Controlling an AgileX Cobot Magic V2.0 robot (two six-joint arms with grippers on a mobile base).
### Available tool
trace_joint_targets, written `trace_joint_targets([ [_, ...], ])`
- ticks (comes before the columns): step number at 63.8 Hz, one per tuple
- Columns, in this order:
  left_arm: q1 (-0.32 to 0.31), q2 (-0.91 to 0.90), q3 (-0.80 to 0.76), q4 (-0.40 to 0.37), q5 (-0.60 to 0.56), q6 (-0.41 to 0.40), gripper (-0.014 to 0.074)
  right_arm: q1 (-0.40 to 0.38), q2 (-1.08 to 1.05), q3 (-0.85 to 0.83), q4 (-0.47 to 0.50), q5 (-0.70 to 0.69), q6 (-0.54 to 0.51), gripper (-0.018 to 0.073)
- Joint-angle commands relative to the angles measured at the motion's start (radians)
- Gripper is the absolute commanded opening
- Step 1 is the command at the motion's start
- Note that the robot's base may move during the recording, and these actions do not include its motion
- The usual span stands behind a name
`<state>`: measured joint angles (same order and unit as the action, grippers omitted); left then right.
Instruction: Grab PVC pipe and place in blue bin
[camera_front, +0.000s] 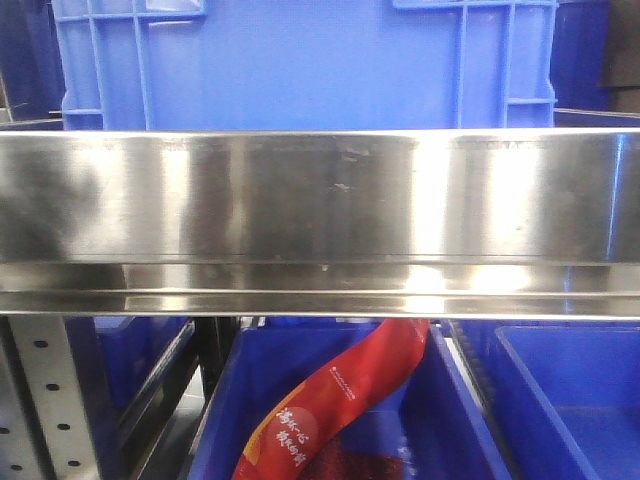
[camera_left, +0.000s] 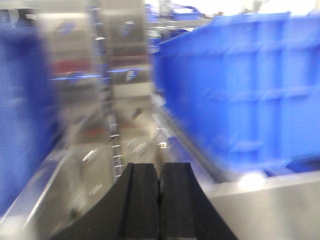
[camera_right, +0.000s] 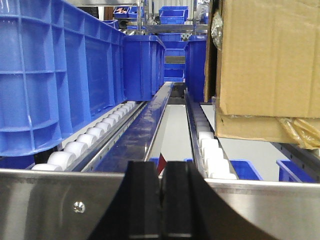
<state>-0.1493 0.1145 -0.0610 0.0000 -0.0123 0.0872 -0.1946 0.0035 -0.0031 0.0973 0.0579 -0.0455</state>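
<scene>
The PVC pipe is out of view in every frame. A blue bin (camera_front: 300, 60) stands on the upper shelf behind the steel rail (camera_front: 320, 220) in the front view; it also shows in the left wrist view (camera_left: 240, 85), to the right of my left gripper. My left gripper (camera_left: 160, 172) is shut and empty, and its view is blurred. My right gripper (camera_right: 162, 172) is shut and empty, in front of a steel rail (camera_right: 260, 200), facing down a roller lane. Neither gripper shows in the front view.
Below the rail, a blue bin (camera_front: 450, 420) holds a red printed bag (camera_front: 330, 400); another blue bin (camera_front: 580, 400) sits to its right. In the right wrist view, blue bins (camera_right: 50, 75) stand left on white rollers (camera_right: 75, 150) and a cardboard box (camera_right: 270, 65) right.
</scene>
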Motion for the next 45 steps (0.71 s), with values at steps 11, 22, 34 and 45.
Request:
trace_joint_targets([
  [11,0.093,-0.114,0.061,0.0,0.041,-0.016,-0.0111,-0.005,-0.004,0.003,-0.009,-0.015,0.002,-0.0168],
  [22,0.127,-0.114,0.061,0.0,0.048,-0.016,-0.0111,-0.005,-0.004,0.003,-0.009,-0.015,0.002,-0.0168],
  [34,0.127,-0.114,0.061,-0.024,0.048,-0.018,-0.0111,-0.005,-0.004,0.003,-0.009,-0.015,0.002,-0.0168],
  [45,0.127,-0.114,0.061,0.016,0.048,-0.12,-0.0111,-0.005,-0.004,0.003,-0.009,-0.015,0.002,-0.0168],
])
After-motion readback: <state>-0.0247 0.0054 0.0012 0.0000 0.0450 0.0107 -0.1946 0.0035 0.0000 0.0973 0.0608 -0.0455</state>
